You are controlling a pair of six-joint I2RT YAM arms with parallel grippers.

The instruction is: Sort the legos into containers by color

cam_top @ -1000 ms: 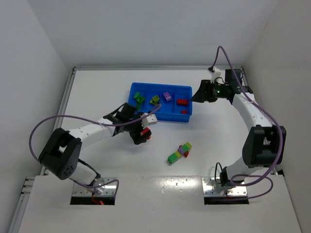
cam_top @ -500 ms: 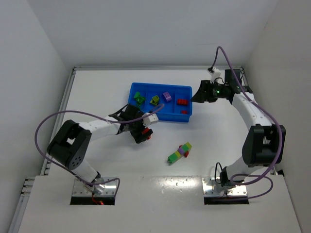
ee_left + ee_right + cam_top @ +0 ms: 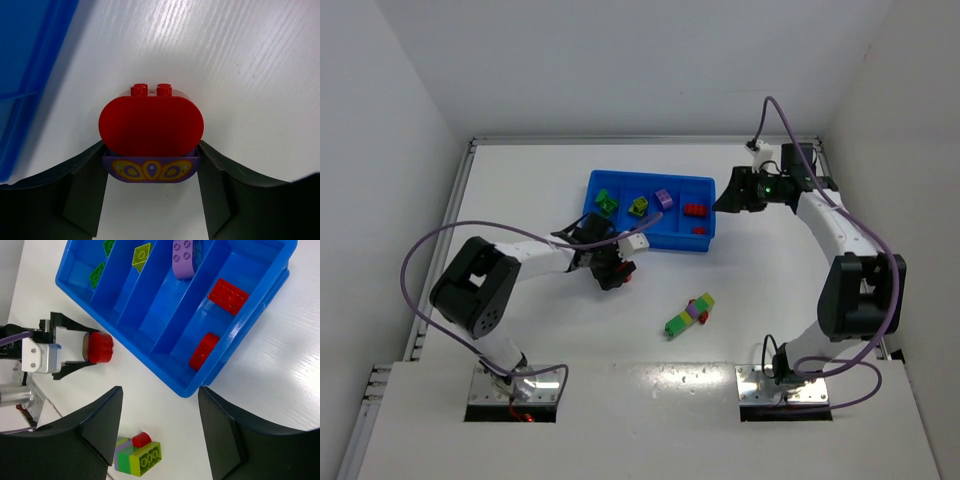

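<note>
A rounded red lego (image 3: 151,125) is joined to a purple lego (image 3: 150,171) with a yellow pattern. The pair sits on the white table just in front of the blue tray (image 3: 650,245). My left gripper (image 3: 618,270) is shut on this stack, its fingers (image 3: 85,190) pressing on the purple piece's two sides. A multicolour stack (image 3: 689,314) of green, purple, yellow-green and red legos lies free on the table. My right gripper (image 3: 725,196) hovers open by the tray's right end, holding nothing.
The tray's four compartments hold green legos (image 3: 606,203), a yellow-green one (image 3: 639,206), a purple one (image 3: 664,198) and two red ones (image 3: 695,210). The tray's wall (image 3: 30,75) stands close behind my left gripper. White walls enclose the table.
My left gripper's jaws have closed onto the red-and-purple stack, and that arm's elbow has swung in toward the tray. The right arm has not moved.
</note>
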